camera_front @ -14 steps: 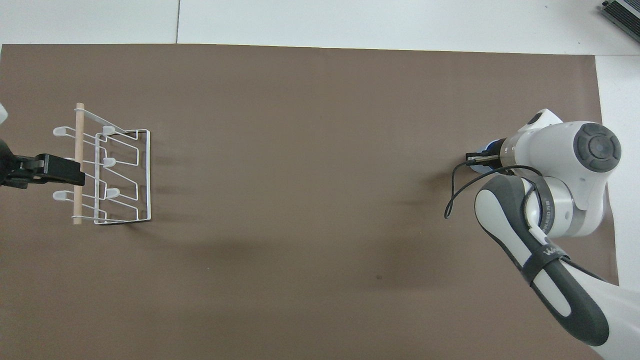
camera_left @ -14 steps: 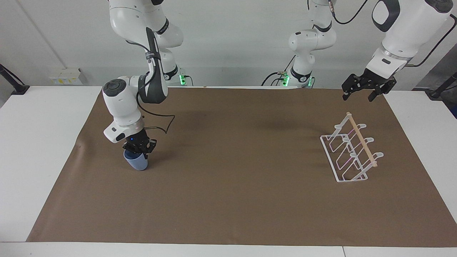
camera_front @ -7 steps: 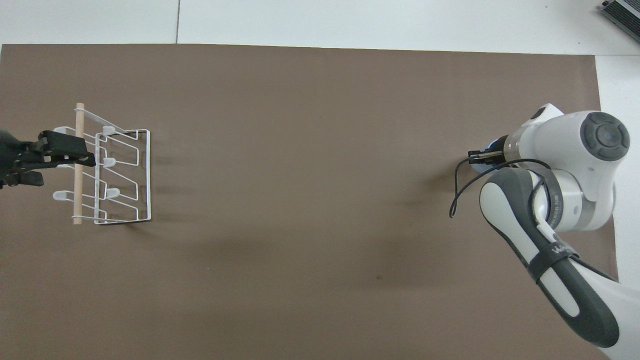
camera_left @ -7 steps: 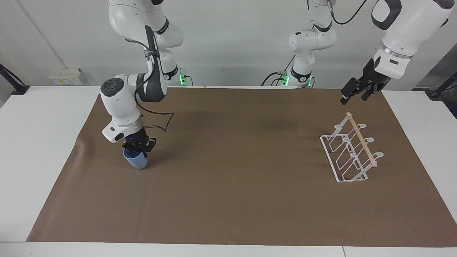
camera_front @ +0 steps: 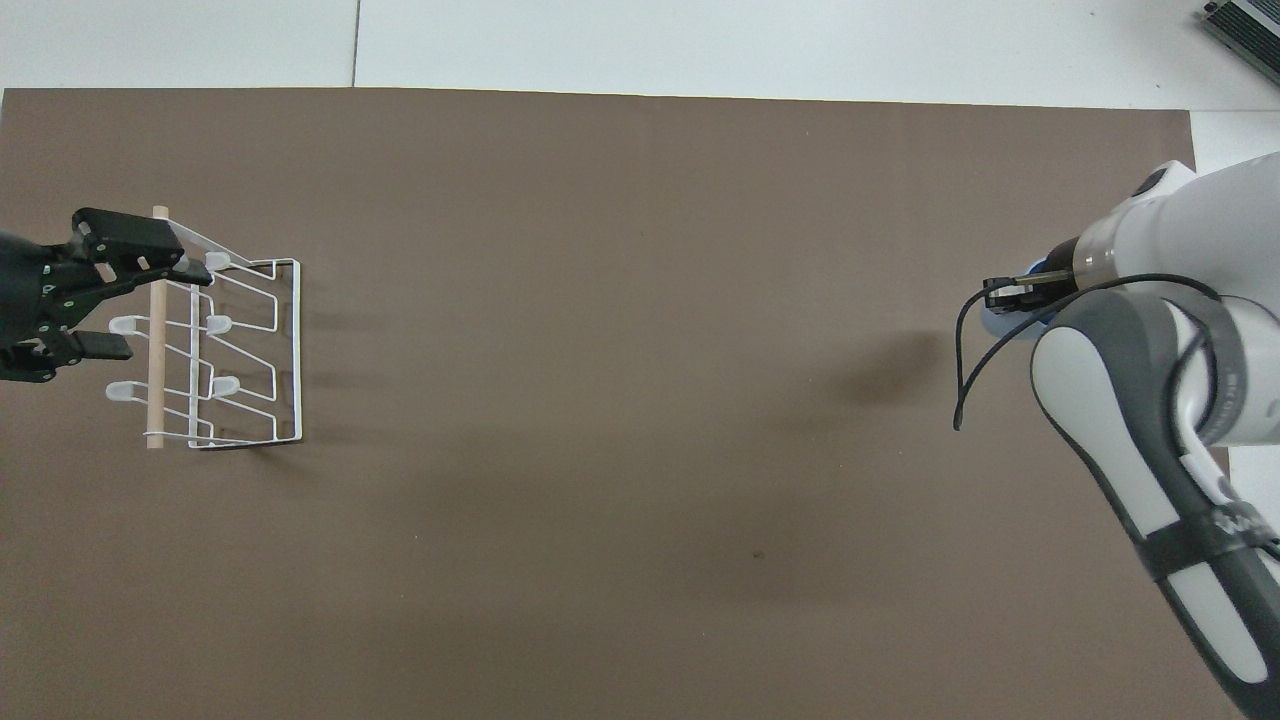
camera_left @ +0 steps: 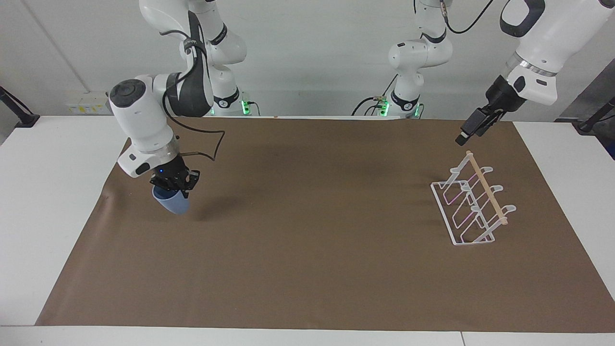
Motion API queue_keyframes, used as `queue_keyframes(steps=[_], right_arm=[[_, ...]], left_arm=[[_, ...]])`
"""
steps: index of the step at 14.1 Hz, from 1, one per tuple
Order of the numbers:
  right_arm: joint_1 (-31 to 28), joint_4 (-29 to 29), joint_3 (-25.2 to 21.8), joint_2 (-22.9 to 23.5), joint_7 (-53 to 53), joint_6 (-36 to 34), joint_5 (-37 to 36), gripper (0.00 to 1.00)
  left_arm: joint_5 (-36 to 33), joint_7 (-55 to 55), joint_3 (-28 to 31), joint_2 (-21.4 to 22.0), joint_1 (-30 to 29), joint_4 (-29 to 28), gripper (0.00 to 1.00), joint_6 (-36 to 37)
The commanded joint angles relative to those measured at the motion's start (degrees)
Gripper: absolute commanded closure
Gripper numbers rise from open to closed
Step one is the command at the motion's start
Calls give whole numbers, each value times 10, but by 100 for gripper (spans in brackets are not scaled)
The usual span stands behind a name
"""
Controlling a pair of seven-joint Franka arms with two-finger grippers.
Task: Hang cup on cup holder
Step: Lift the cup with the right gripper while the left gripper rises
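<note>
The right hand (camera_left: 174,184) is up in the air over the brown mat (camera_left: 307,269) toward the right arm's end of the table (camera_left: 43,192), clenched on the rim of the cup (camera_left: 170,203). The cup hangs below the fingers, clear of the mat, tilted with its base pointing down and toward the middle of the table; its shadow lies on the mat beside it. In the overhead view the right hand (camera_front: 1010,295) sticks out from under the arm's white wrist, and only a sliver of the cup (camera_front: 1000,320) shows beneath it. A black cable (camera_left: 204,149) loops from the wrist beside the hand.

The holder (camera_left: 473,204) stands on the mat toward the left arm's end of the table, well apart from the cup. Its wire base rests flat, its looped prongs slant upward, and the wooden bar (camera_left: 486,188) runs along its top. From above, the holder (camera_front: 245,350) shows its prongs in rows with the bar (camera_front: 157,330) at the side away from the table's middle.

The left hand (camera_left: 473,127) hangs in the air over the end of the holder farthest from the robots, not touching it. In the overhead view the left hand (camera_front: 95,300) has its fingers spread apart, released and holding nothing, one finger over the bar's end.
</note>
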State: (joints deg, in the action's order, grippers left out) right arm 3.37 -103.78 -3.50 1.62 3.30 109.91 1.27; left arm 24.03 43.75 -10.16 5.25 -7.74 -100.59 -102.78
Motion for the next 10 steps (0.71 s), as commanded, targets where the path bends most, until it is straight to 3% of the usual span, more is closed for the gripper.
queue_keyframes(steps=[1, 5, 10], right_arm=[[-6, 14, 1, -34, 11, -49, 1, 100], [-7, 54, 1, -54, 10, -115, 1, 100], [-19, 41, 2, -71, 13, -120, 4, 100]], left_arm=[[59, 109, 3, 15, 5, -22, 0, -29], [140, 140, 2, 17, 3, -23, 0, -24], [222, 182, 2, 21, 2, -24, 0, -8]])
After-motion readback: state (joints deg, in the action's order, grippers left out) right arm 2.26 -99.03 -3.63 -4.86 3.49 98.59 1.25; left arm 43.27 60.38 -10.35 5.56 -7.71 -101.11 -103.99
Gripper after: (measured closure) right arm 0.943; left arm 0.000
